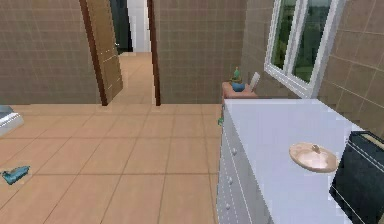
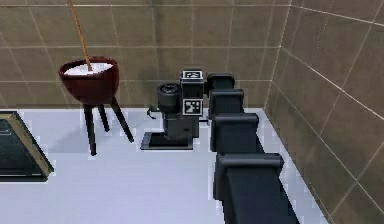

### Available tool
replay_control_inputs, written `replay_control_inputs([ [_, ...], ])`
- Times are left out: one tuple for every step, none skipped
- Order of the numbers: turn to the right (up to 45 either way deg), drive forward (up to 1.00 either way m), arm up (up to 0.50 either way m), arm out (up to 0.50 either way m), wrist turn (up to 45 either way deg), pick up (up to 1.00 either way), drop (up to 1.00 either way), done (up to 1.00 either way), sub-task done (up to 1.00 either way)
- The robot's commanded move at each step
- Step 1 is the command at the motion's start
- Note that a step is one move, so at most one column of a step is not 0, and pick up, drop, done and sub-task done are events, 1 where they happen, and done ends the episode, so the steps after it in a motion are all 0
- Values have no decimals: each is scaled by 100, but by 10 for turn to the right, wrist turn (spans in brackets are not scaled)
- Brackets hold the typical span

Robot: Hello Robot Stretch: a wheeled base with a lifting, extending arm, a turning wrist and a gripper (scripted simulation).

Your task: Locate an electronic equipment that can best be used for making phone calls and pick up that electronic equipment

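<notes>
I have the counter (image 1: 270,130) along the forward view's right, with a dish (image 1: 313,156) toward its wall-side edge and a box (image 1: 360,175) just nearer me. On the arm side view, a legged bowl (image 2: 88,80) stands by the counter's wall-side edge, with my wrist and gripper to its right.

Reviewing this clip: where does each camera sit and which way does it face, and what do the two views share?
Forward view: on the robot, facing ahead and somewhat down over the tiled floor toward a doorway.
Arm side view: on the robot's body, facing sideways across the white counter to a tiled wall; the arm and hand show.
Shared: the counter and the black object at its end.
</notes>
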Motion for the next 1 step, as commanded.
replay_control_inputs([
  [0,0,-12,0,0,0,0,0,0],
])
